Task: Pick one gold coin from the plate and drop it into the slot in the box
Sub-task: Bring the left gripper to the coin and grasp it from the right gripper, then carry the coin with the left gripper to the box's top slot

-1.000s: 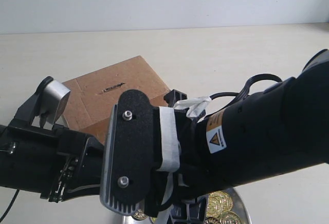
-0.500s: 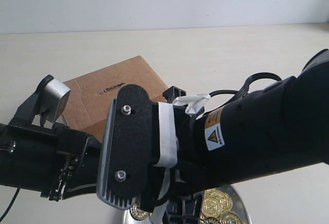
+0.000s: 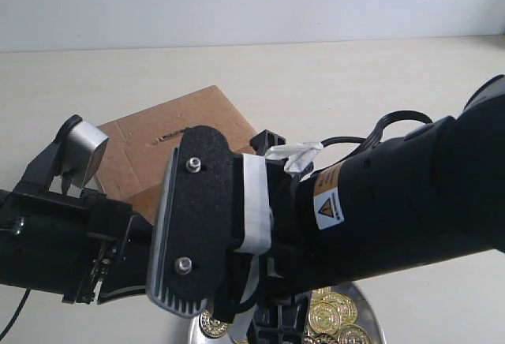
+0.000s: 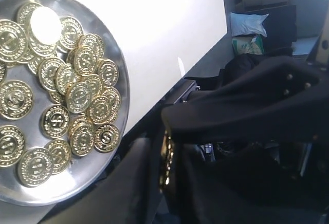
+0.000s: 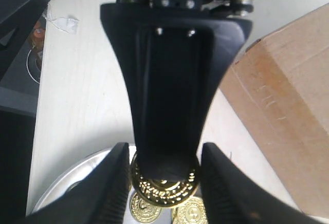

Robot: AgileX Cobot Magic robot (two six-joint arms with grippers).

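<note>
Right arm (image 3: 394, 194) has dipped slightly. Exterior: both arms cross in front of the box (image 3: 189, 115), slot (image 3: 173, 133) on top and uncovered; plate (image 3: 377, 322) at the bottom edge. Left wrist: left gripper (image 4: 165, 170) narrowed on one coin (image 4: 165, 154), edge-on, off the plate; loose coins (image 4: 77, 95) fill the plate. Right wrist: right gripper (image 5: 164, 180) wide, fingers (image 5: 115, 183) straddling that coin.

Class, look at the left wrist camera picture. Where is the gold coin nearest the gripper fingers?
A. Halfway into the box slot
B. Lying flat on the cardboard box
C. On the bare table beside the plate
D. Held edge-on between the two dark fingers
D: the gold coin stands edge-on between the left gripper's dark fingers, away from the plate.
</note>
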